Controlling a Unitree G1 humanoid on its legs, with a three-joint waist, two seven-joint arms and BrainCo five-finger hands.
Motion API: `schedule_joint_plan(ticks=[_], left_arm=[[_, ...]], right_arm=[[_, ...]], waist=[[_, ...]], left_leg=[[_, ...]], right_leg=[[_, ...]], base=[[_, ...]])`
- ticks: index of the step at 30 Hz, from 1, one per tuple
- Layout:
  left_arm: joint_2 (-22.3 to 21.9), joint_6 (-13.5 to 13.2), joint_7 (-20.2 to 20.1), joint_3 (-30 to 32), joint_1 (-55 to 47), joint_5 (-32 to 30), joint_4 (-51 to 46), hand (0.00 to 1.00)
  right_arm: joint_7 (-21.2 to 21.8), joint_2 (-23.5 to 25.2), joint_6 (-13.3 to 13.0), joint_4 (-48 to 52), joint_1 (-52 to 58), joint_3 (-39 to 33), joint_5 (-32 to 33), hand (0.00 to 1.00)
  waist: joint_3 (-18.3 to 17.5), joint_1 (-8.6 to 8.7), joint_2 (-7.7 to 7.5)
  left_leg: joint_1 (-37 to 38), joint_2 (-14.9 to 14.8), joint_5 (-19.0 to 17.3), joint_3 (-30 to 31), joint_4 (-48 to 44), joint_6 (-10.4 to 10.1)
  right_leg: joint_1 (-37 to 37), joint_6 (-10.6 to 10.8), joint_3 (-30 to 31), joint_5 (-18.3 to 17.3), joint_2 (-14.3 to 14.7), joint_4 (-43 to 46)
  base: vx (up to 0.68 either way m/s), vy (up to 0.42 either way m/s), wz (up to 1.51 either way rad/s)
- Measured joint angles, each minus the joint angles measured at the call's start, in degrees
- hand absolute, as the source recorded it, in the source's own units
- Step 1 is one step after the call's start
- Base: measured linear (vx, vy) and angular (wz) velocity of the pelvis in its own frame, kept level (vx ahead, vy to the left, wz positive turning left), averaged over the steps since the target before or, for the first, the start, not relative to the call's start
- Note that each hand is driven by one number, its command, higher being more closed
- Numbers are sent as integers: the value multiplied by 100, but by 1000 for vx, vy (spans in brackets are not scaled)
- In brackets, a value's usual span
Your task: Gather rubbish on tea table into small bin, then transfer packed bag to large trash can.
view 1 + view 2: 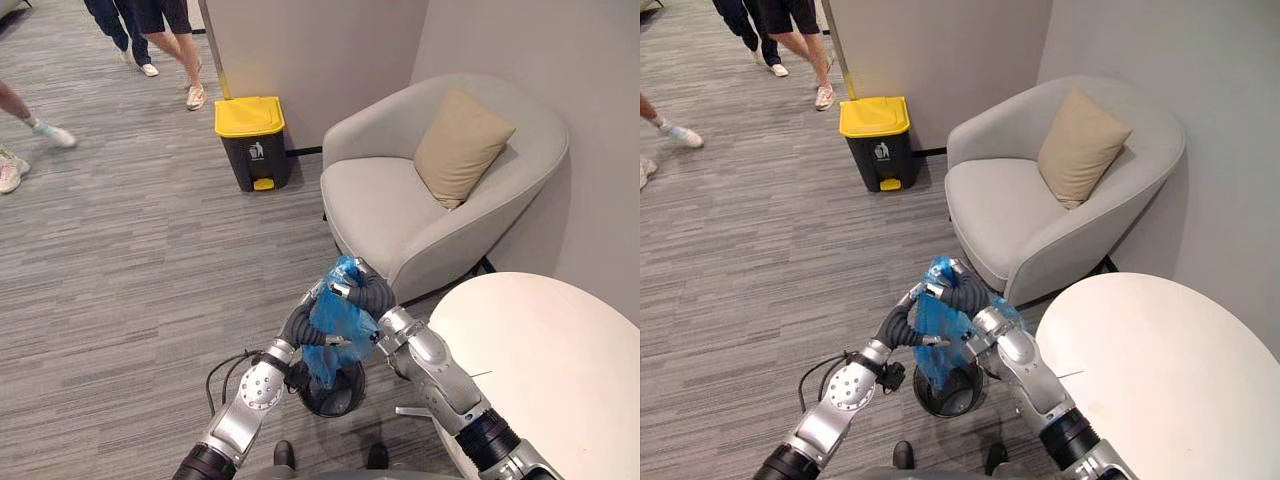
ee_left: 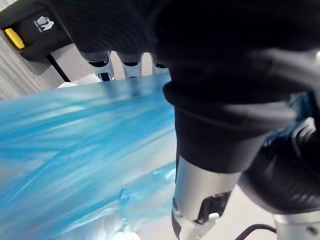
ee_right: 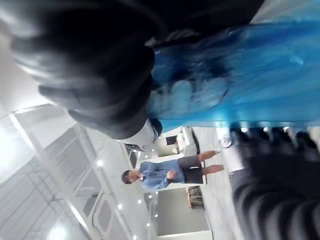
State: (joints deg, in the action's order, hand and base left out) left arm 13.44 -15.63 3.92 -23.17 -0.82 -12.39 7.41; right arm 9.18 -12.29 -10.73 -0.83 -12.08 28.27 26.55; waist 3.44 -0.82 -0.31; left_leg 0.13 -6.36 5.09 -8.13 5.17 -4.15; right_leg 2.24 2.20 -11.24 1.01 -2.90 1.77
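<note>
A blue plastic bag (image 1: 338, 322) hangs stretched upward out of the small black bin (image 1: 332, 400), which stands on the carpet beside the table. My right hand (image 1: 368, 293) is curled round the bag's top. My left hand (image 1: 300, 327) is open at the bag's left side a little lower. In the left wrist view the blue bag (image 2: 85, 145) lies between the fingers (image 2: 131, 64) and the thumb (image 2: 200, 200). The right wrist view has bunched blue bag (image 3: 240, 75) against the dark hand cover. The large trash can (image 1: 252, 140), black with a yellow lid, stands shut by the wall ahead.
A grey armchair (image 1: 400, 210) with a tan cushion (image 1: 460, 145) stands just past the bin. The white round table (image 1: 550, 370) is at my right. People's legs (image 1: 170, 35) move at the far left; a person (image 3: 160, 175) shows in the right wrist view.
</note>
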Motion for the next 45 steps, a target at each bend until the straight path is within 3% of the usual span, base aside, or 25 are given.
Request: schedule_joint_plan(ticks=[12, 26, 39, 40, 45], left_arm=[[-275, 173, 373, -32, 87, -528, 607, 0], [-403, 286, 546, 39, 198, -846, 1219, 0], [-746, 509, 1231, 106, 416, -856, 1292, 0], [-779, 532, 1279, 107, 491, -855, 1292, 100], [-845, 595, 1454, 101, 696, -855, 1292, 100]], right_arm=[[24, 74, -7, 469, -339, 177, 695, 100], [83, 140, -7, 473, -858, 567, 888, 100], [83, 535, -5, 473, -1122, 1478, 1357, 100], [82, 578, -5, 473, -1128, 1542, 1390, 100], [78, 700, -5, 473, -1128, 1704, 1500, 100]], waist=[[-79, -3, -94], [-143, -18, -189], [-149, -34, -193], [-153, -33, -195], [-159, -27, -193]], left_leg=[[19, -71, 4, -4, 11, -7], [59, -72, 6, -16, 17, -10], [72, -78, 8, 16, 17, -17], [73, -79, 9, 17, 17, -17], [75, -78, 9, 17, 17, -18]], right_leg=[[-7, -20, 52, 13, 80, -14], [-33, -33, 77, 22, 82, -19], [-100, -64, 44, 48, 95, -103], [-100, -64, 43, 48, 95, -102], [-103, -65, 43, 49, 95, -102]], base=[[-1, -2, -1], [0, 0, 0], [0, 0, 0], [0, 0, 0], [0, 0, 0]])
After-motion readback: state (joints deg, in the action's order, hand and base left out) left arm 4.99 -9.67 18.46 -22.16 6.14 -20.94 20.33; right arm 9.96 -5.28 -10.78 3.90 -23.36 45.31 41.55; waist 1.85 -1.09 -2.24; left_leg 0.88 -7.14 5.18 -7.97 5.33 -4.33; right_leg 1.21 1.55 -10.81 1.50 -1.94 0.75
